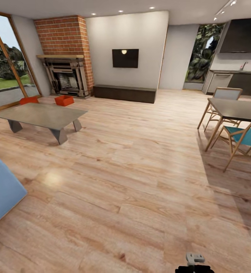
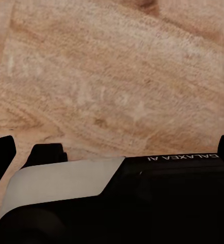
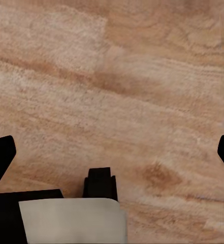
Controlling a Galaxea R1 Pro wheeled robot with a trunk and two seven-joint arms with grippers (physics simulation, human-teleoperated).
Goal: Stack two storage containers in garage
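In the left wrist view the left gripper [image 2: 112, 152] shows only two dark tips at the picture's edges, its fingers [image 2: 1, 155] spread wide with nothing between them and only pale wood-plank flooring [image 2: 117, 76] beyond. The right gripper [image 3: 112, 152] reads the same way: its fingers [image 3: 0, 157] stand apart and empty above the same planks.

Further out, in the head view, the two red-orange rectangular open bins [image 1: 64, 100] sit on the living-room floor at the far left. One lies in front of the dark carved fireplace [image 1: 66, 77]. The other [image 1: 29, 100] is near the wood-framed glass door [image 1: 5, 60] and partly hidden behind the low grey coffee table [image 1: 41, 115]. The bins are well apart from the robot and some way from each other.

The step in hand seems to be the approach. Doing it well likely means steering the base leftward across the open planks, passing the fireplace end of the table and keeping clear of the blue sofa corner [image 1: 2, 189]. The nearer, unobstructed bin by the fireplace looks the better first target, faced squarely before either arm reaches down.
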